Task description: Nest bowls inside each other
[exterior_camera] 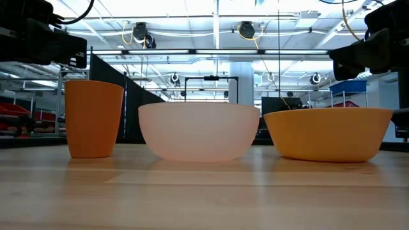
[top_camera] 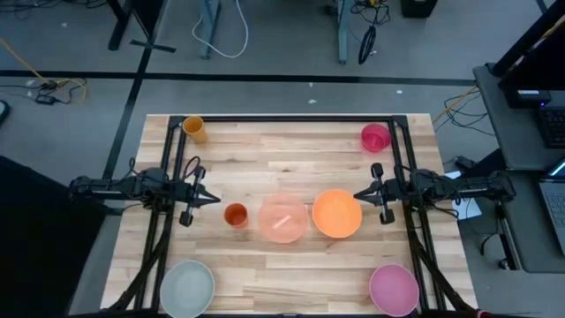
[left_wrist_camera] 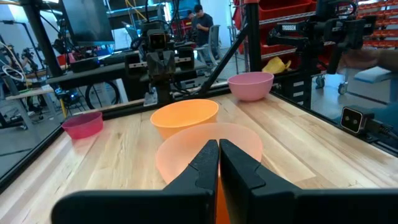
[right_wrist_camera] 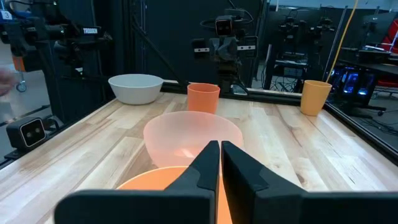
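1. High view: the left gripper (top_camera: pixel 214 200) and the right gripper (top_camera: pixel 358 194) are waiting at opposite sides of the table (top_camera: pixel 291 274), both pinched shut and empty. The pale pink bowl (top_camera: pixel 282 217) and the orange bowl (top_camera: pixel 336 214) are sitting side by side between them, the grey-green bowl (top_camera: pixel 187 287) and the magenta bowl (top_camera: pixel 393 288) at the near corners. A small orange cup (top_camera: pixel 235 215) is standing between the left gripper and the pink bowl; a reach could be knocking it over.

2. Low view: the cup (exterior_camera: pixel 93 118), pink bowl (exterior_camera: pixel 199 131) and orange bowl (exterior_camera: pixel 327 133) are sitting close together, so a shut gripper would likely be pushing a rim instead of gripping.

3. Left wrist view: the closed fingers (left_wrist_camera: pixel 208 163) are pointing at the pink bowl (left_wrist_camera: pixel 208 146), just ahead.

4. Right wrist view: the closed fingers (right_wrist_camera: pixel 210 163) are hovering over the orange bowl (right_wrist_camera: pixel 149 179).
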Controlling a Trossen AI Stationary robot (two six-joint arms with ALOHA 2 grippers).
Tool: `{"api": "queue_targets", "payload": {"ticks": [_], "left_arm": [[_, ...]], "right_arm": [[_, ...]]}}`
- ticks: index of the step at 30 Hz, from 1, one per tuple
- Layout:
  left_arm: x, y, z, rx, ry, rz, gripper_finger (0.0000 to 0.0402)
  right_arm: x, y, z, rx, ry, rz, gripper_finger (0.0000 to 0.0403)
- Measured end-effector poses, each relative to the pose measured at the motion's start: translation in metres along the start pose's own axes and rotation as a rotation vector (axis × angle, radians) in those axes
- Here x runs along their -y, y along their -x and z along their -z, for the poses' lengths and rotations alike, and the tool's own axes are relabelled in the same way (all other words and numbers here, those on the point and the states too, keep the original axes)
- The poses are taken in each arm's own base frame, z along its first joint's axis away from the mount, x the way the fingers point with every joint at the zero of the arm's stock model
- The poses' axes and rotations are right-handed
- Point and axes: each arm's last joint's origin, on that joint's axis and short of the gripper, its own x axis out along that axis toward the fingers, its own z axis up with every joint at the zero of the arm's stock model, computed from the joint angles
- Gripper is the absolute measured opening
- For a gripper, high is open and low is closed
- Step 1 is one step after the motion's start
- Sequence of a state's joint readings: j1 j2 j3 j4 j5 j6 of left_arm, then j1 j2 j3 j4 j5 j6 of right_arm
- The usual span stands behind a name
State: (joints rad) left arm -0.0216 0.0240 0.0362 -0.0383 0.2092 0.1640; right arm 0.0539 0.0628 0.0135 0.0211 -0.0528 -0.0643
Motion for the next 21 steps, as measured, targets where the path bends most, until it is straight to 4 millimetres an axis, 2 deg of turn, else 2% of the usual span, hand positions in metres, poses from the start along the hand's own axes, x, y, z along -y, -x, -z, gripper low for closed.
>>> {"api": "queue_targets", "payload": {"ticks": [11, 16, 21], "left_arm": [[0.0000, 0.0000, 0.0001, 0.000, 0.000, 0.000, 0.0000], [-0.0005, 0.0000, 0.0000, -0.003, -0.080, -0.017, 0.0000], [-0.0005, 0.0000, 0.0002, -0.004, -0.079, -0.017, 0.0000]], "right_arm": [[0.0000, 0.0000, 0.0001, 0.000, 0.000, 0.001, 0.0000], [0.0000, 0.0000, 0.0001, -0.001, 0.000, 0.001, 0.0000], [0.0000, 0.0000, 0.0000, 0.000, 0.000, 0.000, 0.0000]]}}
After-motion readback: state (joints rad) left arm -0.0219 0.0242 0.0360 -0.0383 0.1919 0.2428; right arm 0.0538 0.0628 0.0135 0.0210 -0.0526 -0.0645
